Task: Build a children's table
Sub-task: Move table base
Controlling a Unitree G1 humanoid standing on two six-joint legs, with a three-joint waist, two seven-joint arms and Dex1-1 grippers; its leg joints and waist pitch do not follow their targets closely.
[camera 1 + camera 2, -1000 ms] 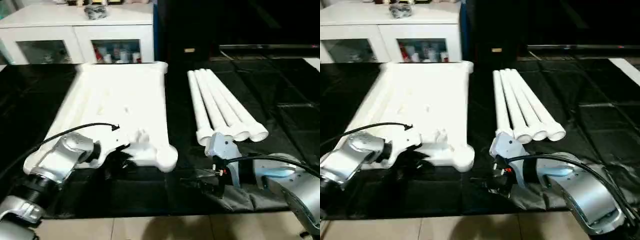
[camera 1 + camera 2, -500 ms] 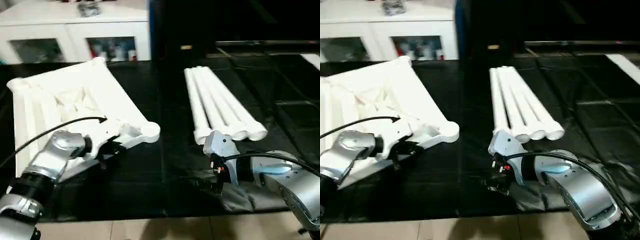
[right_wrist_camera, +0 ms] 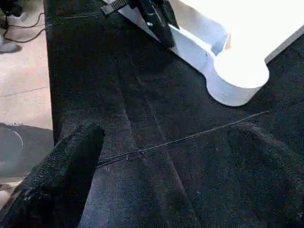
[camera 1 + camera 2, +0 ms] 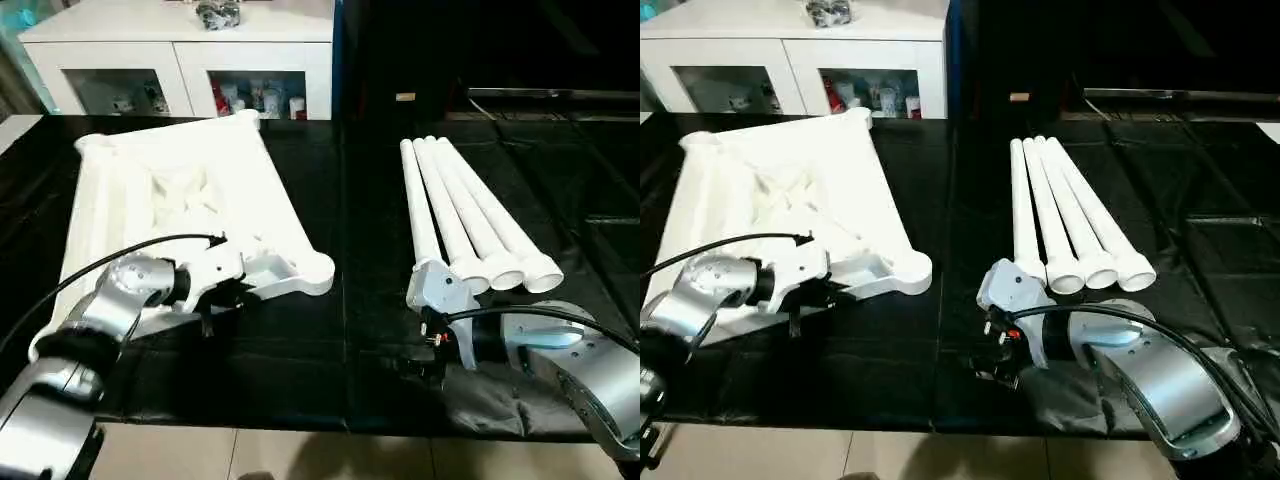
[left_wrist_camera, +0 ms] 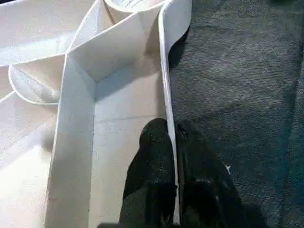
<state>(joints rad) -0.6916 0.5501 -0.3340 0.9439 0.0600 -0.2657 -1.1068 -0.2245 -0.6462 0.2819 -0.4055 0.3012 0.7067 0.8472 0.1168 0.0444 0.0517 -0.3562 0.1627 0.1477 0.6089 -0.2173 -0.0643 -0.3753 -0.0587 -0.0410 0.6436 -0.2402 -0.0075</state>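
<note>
Black mat (image 4: 350,350), cabinet (image 4: 190,55) behind. Left gripper (image 5: 172,142) pinches tabletop (image 4: 180,210) rim; top now swung askew. Right gripper (image 3: 161,171) spread; legs (image 4: 470,215) just beyond.

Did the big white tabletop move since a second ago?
Yes. The tabletop, pinched at its rim by the left gripper, has swung round: its near corner now sits farther from the four legs, which lie as before.
</note>
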